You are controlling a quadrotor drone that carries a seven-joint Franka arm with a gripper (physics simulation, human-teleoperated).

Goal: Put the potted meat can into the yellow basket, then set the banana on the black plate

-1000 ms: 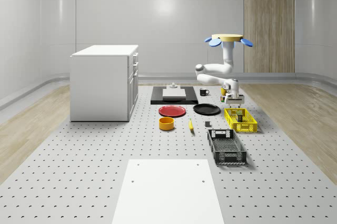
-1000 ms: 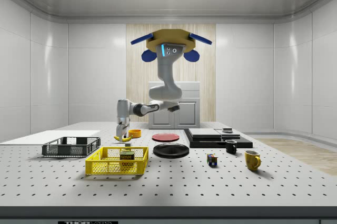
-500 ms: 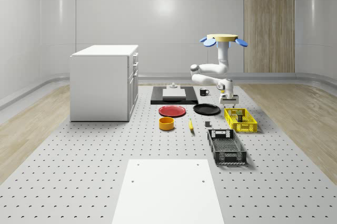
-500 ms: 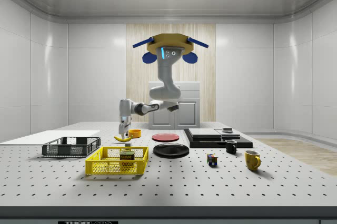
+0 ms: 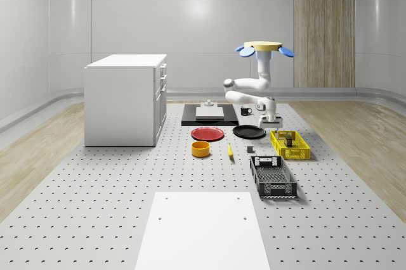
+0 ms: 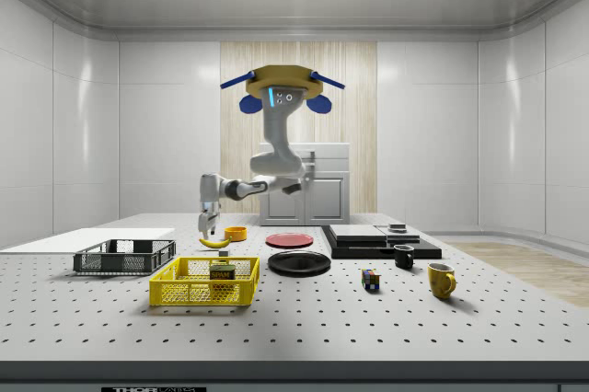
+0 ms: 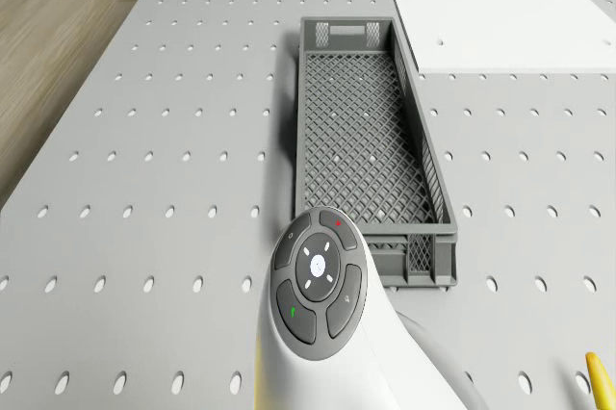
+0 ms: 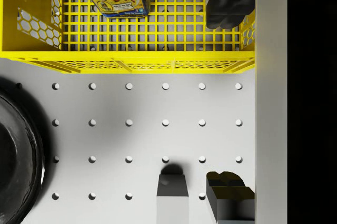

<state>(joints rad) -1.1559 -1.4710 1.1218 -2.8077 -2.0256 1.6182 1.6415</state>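
The drone point(image 6: 281, 93) is a flat mustard-yellow disc with dark blue rotor blades point(image 6: 317, 103) poking out around its rim and a small lit cyan patch on its underside. From it hangs a glossy white arm point(image 5: 250, 86) of rounded, tubular segments with grey joint seams, its wrist cap point(image 7: 319, 275) carrying a dark grey round button pad: a pale centre button ringed by four keys, one marked red, one green. The tool point(image 6: 206, 224) at the arm's end is a pale grey block with dark fingers point(image 8: 229, 3).
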